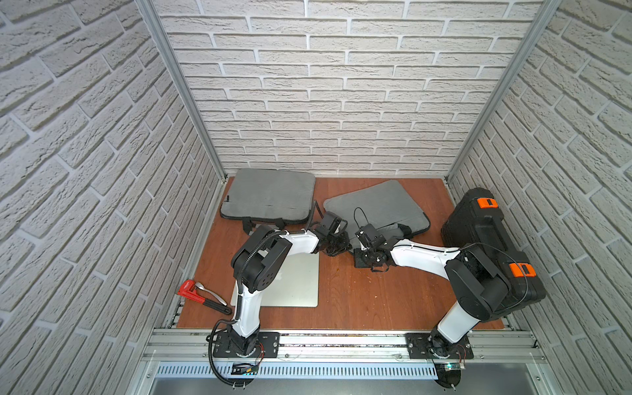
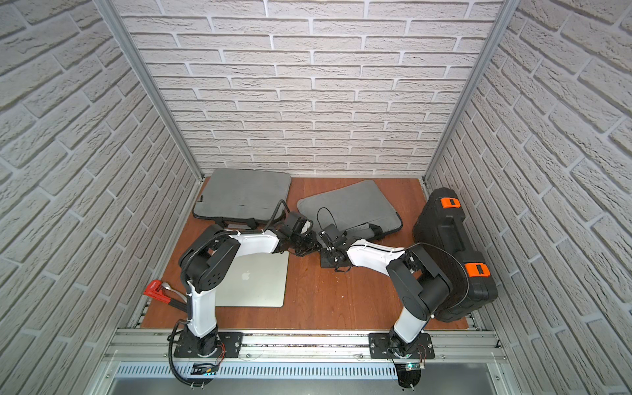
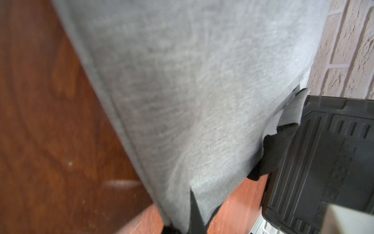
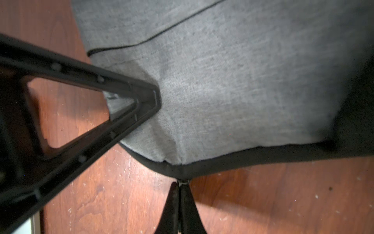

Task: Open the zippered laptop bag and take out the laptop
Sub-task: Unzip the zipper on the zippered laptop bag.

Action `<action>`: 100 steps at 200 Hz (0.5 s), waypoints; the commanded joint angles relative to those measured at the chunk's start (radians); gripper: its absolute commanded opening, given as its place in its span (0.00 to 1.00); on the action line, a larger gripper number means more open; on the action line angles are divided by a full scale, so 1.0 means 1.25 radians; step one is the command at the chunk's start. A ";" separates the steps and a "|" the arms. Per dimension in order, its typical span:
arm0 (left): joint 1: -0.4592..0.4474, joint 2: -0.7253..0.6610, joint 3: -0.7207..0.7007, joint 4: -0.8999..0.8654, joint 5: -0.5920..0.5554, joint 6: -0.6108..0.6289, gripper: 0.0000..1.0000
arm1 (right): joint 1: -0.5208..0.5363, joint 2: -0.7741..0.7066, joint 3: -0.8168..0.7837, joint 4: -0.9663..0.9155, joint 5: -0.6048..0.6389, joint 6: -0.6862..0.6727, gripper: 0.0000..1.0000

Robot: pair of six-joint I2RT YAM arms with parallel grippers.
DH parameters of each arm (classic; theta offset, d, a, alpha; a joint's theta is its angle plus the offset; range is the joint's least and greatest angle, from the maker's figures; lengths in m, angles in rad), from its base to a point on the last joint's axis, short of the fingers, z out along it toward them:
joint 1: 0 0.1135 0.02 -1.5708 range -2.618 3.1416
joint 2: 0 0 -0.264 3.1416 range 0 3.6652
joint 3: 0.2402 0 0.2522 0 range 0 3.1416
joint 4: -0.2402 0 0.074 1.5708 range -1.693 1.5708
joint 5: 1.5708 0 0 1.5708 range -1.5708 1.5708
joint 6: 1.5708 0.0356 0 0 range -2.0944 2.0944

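We look down into a booth closed on three sides by white brick-pattern walls, with a metal post rising at each far corner. Its floor is a reddish-brown wooden tabletop. In the right wrist view the grain shows flecked with pale specks and fine scratches. Along the near edge runs an aluminium rail, and both arms are bolted to it.

The laptop bag, grey with black trim, lies at the far centre-right of the table, turned at an angle to the back wall. Both arms reach inward to its near left corner. There the left gripper is pressed together on a fold of the bag's grey fabric. In the right wrist view we see one of its fingers bearing on the cloth. Just beside it, the right gripper is pinched on the small metal zipper pull at the bag's black edge. We cannot tell how far the zip is open.

A second grey bag lies in the far left corner by the back wall, apart from the first. A silver laptop lies closed at the near left, partly under the left arm. Left of it, at the table's edge, a red pipe wrench and a spoon lie close together. A black tool case with orange latches runs along the right wall.
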 commanded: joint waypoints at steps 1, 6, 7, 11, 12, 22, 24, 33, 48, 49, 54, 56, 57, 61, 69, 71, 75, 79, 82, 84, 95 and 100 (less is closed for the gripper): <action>0.000 0.017 -0.014 0.015 0.001 0.006 0.00 | -0.020 -0.046 -0.020 -0.022 -0.005 -0.026 0.06; 0.002 0.014 -0.014 0.012 -0.002 0.007 0.00 | -0.026 -0.049 -0.022 -0.035 -0.003 -0.032 0.06; 0.003 0.015 -0.014 0.011 -0.003 0.008 0.00 | -0.026 -0.050 -0.022 -0.038 -0.002 -0.033 0.06; 0.005 0.013 -0.016 0.008 -0.006 0.009 0.00 | -0.031 -0.051 -0.023 -0.049 0.001 -0.039 0.06; 0.005 0.012 -0.016 0.008 -0.007 0.010 0.00 | -0.033 -0.052 -0.024 -0.051 0.002 -0.039 0.06; 0.009 0.010 -0.016 0.004 -0.010 0.014 0.00 | -0.044 -0.058 -0.028 -0.076 0.009 -0.052 0.06; 0.010 0.009 -0.016 0.003 -0.011 0.015 0.00 | -0.047 -0.059 -0.029 -0.080 0.010 -0.054 0.06; 0.013 0.008 -0.018 0.001 -0.013 0.017 0.00 | -0.059 -0.065 -0.036 -0.094 0.013 -0.063 0.06; 0.015 0.006 -0.020 0.001 -0.014 0.019 0.00 | -0.079 -0.075 -0.048 -0.105 0.013 -0.071 0.06; 0.015 0.006 -0.020 0.002 -0.014 0.019 0.00 | -0.080 -0.075 -0.049 -0.105 0.013 -0.072 0.06; 0.015 0.006 -0.020 0.001 -0.014 0.019 0.00 | -0.086 -0.078 -0.052 -0.108 0.016 -0.073 0.06; 0.015 0.006 -0.020 0.002 -0.013 0.019 0.00 | -0.088 -0.078 -0.053 -0.109 0.017 -0.074 0.06; 0.016 0.006 -0.020 0.001 -0.014 0.019 0.00 | -0.089 -0.079 -0.054 -0.109 0.017 -0.075 0.06; 0.015 0.006 -0.020 0.002 -0.014 0.019 0.00 | -0.094 -0.081 -0.055 -0.109 0.019 -0.077 0.06; 0.015 0.007 -0.021 0.003 -0.013 0.019 0.00 | -0.103 -0.084 -0.058 -0.111 0.024 -0.081 0.06; 0.015 0.007 -0.021 0.003 -0.012 0.019 0.00 | -0.105 -0.084 -0.058 -0.113 0.025 -0.081 0.06; 0.015 0.007 -0.021 0.005 -0.012 0.019 0.00 | -0.109 -0.086 -0.058 -0.114 0.028 -0.085 0.06; 0.015 0.007 -0.022 0.004 -0.012 0.019 0.00 | -0.113 -0.085 -0.058 -0.117 0.031 -0.087 0.06; 0.016 0.007 -0.023 0.004 -0.011 0.019 0.00 | -0.117 -0.086 -0.057 -0.118 0.033 -0.089 0.06; 0.016 0.007 -0.023 0.004 -0.011 0.019 0.00 | -0.118 -0.086 -0.057 -0.119 0.035 -0.090 0.06; 0.017 0.003 -0.025 0.004 -0.012 0.020 0.00 | -0.129 -0.085 -0.054 -0.128 0.049 -0.101 0.06; 0.018 0.004 -0.027 0.005 -0.013 0.020 0.00 | -0.134 -0.085 -0.052 -0.133 0.055 -0.105 0.06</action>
